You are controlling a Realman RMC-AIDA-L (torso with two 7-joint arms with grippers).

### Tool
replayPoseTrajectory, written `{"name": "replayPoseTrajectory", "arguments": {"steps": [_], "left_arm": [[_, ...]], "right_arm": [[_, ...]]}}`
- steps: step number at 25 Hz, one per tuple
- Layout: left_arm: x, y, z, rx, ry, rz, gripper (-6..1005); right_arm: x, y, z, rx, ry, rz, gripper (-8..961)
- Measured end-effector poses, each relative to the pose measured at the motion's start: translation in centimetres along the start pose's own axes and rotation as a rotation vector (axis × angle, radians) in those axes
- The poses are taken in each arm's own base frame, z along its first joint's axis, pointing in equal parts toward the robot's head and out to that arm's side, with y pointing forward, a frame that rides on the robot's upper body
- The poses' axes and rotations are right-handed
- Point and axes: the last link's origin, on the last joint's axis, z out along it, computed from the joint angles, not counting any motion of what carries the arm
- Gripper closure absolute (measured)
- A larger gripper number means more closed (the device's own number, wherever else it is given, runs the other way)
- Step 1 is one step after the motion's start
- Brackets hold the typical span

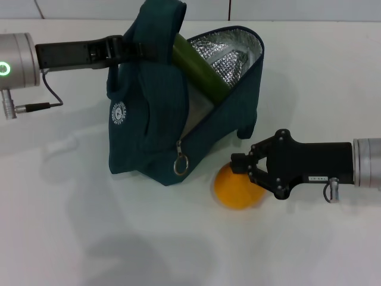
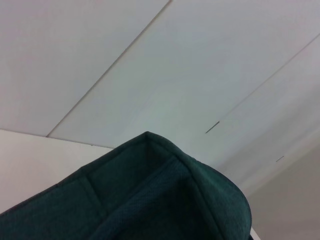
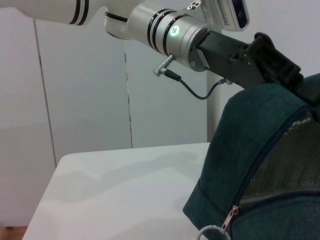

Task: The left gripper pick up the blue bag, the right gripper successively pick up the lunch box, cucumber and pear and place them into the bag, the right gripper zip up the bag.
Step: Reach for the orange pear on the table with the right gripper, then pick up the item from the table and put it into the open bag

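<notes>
The blue bag [image 1: 149,119] stands on the white table [image 1: 71,226], its mouth open toward the right and its silver lining showing. My left gripper [image 1: 126,49] is shut on the bag's handles at the top and holds them up; the right wrist view shows the left gripper [image 3: 272,57] clamped there. The cucumber [image 1: 199,65] leans inside the bag with one end poking out. The pear [image 1: 238,189] lies on the table just right of the bag's lower corner. My right gripper [image 1: 247,170] is open at the pear's upper right side. The lunch box is hidden.
The metal ring zipper pull [image 1: 181,164] hangs at the bag's front corner, close to the pear, and also shows as the zipper pull [image 3: 212,232] in the right wrist view. The left arm's thin cable [image 1: 50,98] droops at the left.
</notes>
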Motion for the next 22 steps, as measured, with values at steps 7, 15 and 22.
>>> {"name": "replayPoseTrajectory", "arguments": {"steps": [7, 15, 22], "left_arm": [[0.0, 0.0, 0.0, 0.001, 0.001, 0.0, 894], [0.0, 0.0, 0.0, 0.002, 0.001, 0.0, 893], [0.0, 0.0, 0.0, 0.002, 0.001, 0.001, 892]], "right_arm": [[-0.1, 0.0, 0.0, 0.002, -0.008, -0.009, 920], [-2.6, -0.8, -1.6, 0.016, -0.157, 0.001, 929], [-6.6, -2.4, -3.6, 0.053, -0.348, -0.04, 927]]}}
